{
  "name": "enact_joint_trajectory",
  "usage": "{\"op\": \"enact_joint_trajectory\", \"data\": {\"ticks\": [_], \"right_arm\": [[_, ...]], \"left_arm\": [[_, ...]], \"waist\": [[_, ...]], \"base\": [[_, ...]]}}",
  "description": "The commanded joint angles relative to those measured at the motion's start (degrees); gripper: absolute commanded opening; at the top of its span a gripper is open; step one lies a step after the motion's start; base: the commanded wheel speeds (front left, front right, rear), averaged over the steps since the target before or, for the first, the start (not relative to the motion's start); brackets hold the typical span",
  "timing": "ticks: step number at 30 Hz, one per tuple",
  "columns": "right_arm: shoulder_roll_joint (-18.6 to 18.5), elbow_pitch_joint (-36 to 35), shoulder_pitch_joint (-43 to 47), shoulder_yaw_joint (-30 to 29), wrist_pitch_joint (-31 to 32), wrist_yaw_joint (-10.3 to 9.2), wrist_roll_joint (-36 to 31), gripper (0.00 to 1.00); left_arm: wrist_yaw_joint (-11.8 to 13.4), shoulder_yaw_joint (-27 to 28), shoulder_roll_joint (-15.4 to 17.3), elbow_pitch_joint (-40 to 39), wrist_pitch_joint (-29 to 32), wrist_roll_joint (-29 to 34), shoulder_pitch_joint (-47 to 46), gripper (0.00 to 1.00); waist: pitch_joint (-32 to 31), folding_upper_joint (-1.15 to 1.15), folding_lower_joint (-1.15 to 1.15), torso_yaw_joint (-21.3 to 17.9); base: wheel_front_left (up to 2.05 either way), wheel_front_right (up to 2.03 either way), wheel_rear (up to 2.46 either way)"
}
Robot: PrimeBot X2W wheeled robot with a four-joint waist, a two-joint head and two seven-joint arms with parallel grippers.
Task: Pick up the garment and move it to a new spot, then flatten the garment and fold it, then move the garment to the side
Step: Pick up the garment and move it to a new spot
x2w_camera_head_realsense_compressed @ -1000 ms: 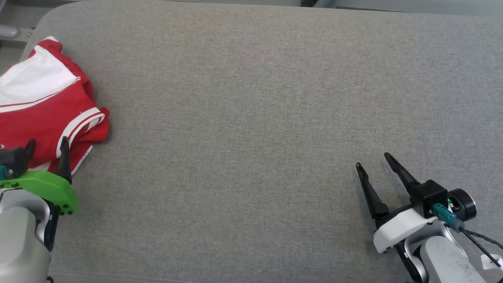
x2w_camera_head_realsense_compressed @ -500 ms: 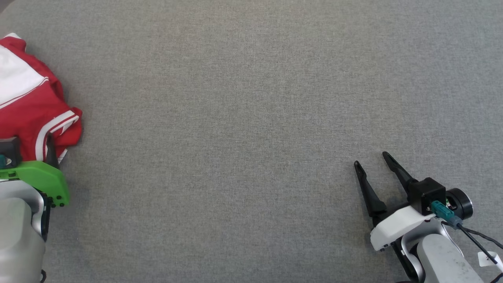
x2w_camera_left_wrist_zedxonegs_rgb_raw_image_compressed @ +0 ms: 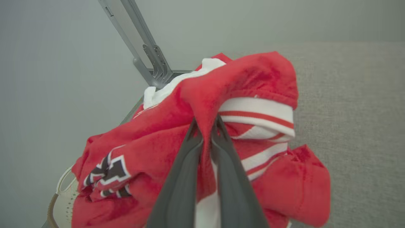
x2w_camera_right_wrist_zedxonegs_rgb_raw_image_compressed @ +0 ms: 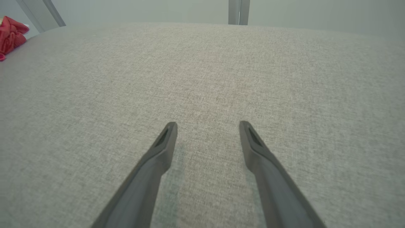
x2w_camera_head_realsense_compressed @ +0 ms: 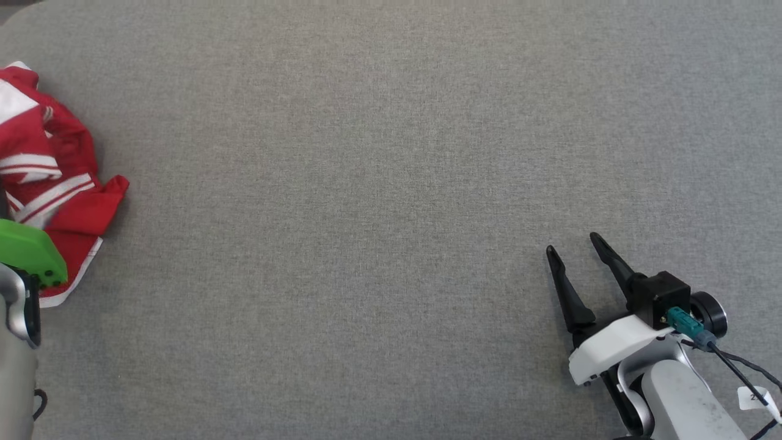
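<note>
The left gripper (x2w_camera_left_wrist_zedxonegs_rgb_raw_image_compressed: pixel 206 126) has just shut: a second ago its fingers stood apart over the near edge of the garment (x2w_camera_left_wrist_zedxonegs_rgb_raw_image_compressed: pixel 221 133), and now they are pinched together on a fold of red cloth, which bunches up between the tips in the left wrist view. The garment has changed shape with it. It lay fairly flat at the table's (x2w_camera_head_realsense_compressed: pixel 391 183) far left edge with a broad white panel showing, and in the head view it is now gathered into a crumpled heap (x2w_camera_head_realsense_compressed: pixel 55 177), stripes twisted, one red flap trailing toward the middle (part of it lies past the left border, so its full extent cannot be told). The head camera has also shifted over that second, so not all of the apparent slide is real. The right gripper (x2w_camera_head_realsense_compressed: pixel 574 250) has not changed: jaws wide apart, holding nothing, resting low over the bare grey cloth at the lower right, well apart from the garment. This looks like the pick-up step completed, with the carry to a new spot next; the wide bare middle of the table seems the likely place.
</note>
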Motion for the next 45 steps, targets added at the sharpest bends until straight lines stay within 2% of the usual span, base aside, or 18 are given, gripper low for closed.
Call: {"op": "enact_joint_trajectory", "data": {"ticks": [1, 6, 11, 16, 19, 23, 26, 27, 30, 35, 41, 42, 43, 44, 45], "right_arm": [[0.3, 0.2, 0.6, 0.0, -0.2, -0.06, 0.3, 1.0], [2.3, 0.5, 1.3, 0.3, -0.2, -0.06, 0.9, 1.0], [4.1, 1.1, 2.3, 0.7, -0.2, -0.06, 1.7, 1.0], [5.1, 1.5, 3.5, 0.4, -0.2, -0.06, 2.4, 1.0], [5.5, 1.9, 4.4, 0.1, -0.2, -0.06, 2.5, 1.0], [5.8, 2.1, 4.7, -0.2, -0.2, -0.06, 2.5, 1.0], [5.8, 2.1, 4.0, 0.0, -0.2, -0.06, 2.5, 1.0], [5.8, 2.1, 4.0, 0.0, -0.2, -0.06, 2.5, 1.0], [5.8, 2.3, 3.7, 0.1, -0.2, -0.06, 2.4, 1.0], [5.8, 2.7, 3.9, 0.3, -0.2, -0.06, 2.5, 1.0], [5.9, 2.8, 4.3, -0.5, -0.2, -0.06, 2.9, 1.0], [6.0, 2.9, 4.3, -0.6, -0.2, -0.06, 2.9, 1.0], [6.1, 2.9, 4.3, -0.5, -0.2, -0.06, 3.1, 1.0], [6.1, 2.9, 4.2, -0.3, -0.2, -0.06, 3.0, 1.0], [6.2, 2.9, 4.0, -0.3, -0.2, -0.06, 3.1, 1.0]], "left_arm": [[-0.4, 0.4, 0.6, -1.4, 0.0, 0.5, 0.9, 0.0], [-2.3, 2.4, 1.2, -10.5, -0.1, 2.7, 2.0, 0.0], [-4.5, 2.1, -1.2, -16.9, -0.1, 4.4, 2.9, 0.0], [-6.3, -0.4, -6.8, -22.4, -0.1, 4.5, 5.5, 0.0], [-7.2, -3.1, -11.4, -24.3, -0.1, 4.5, 8.3, 0.0], [-8.1, -6.3, -17.3, -23.9, -0.1, 3.2, 11.4, 0.0], [-8.5, -8.3, -20.2, -22.7, -0.1, 2.1, 12.6, 0.0], [-8.5, -8.3, -20.2, -22.7, -0.1, 2.1, 12.6, 0.0], [-8.6, -9.9, -21.7, -23.2, -0.1, 1.0, 12.8, 0.0], [-8.8, -16.4, -22.2, -25.2, -0.1, -2.9, 13.1, 0.0], [-7.6, -21.2, -22.1, -29.6, -0.1, -5.6, 11.7, 0.0], [-6.9, -21.0, -22.1, -29.8, -0.1, -5.2, 12.0, 0.09], [-6.4, -20.8, -22.1, -29.5, 0.0, -5.2, 12.7, 0.84], [-6.0, -20.6, -22.1, -29.0, 0.0, -5.2, 13.4, 1.0], [-5.6, -20.3, -22.1, -28.5, 0.0, -4.7, 14.0, 1.0]], "waist": [[-1.6, 0.0, 0.0, 0.0], [-5.5, 0.0, 0.0, -0.1], [-8.8, 0.0, 0.0, -0.8], [-11.4, 0.0, 0.0, -3.2], [-12.6, 0.0, 0.0, -5.7], [-12.9, 0.0, 0.0, -10.2], [-12.2, 0.0, 0.0, -14.4], [-12.2, 0.0, 0.0, -14.4], [-11.5, 0.0, 0.0, -18.7], [-10.7, 0.0, 0.0, -24.0], [-10.2, 0.0, 0.0, -26.0], [-10.2, 0.0, 0.0, -25.9], [-10.2, 0.0, 0.0, -25.7], [-10.3, 0.0, 0.0, -25.5], [-10.4, 0.0, 0.0, -25.2]], "base": [[0.0, 0.0, 0.0], [0.0, 0.0, 0.0], [0.0, 0.0, 0.0], [0.0, 0.0, 0.0], [0.0, 0.0, 0.0], [0.0, 0.0, 0.0], [0.0, 0.0, 0.0], [0.0, 0.0, 0.0], [0.0, 0.0, 0.0], [0.0, 0.0, 0.0], [0.0, 0.0, 0.0], [0.0, 0.0, 0.0], [0.0, 0.0, 0.0], [0.0, 0.0, 0.0], [0.0, 0.0, 0.0]]}}
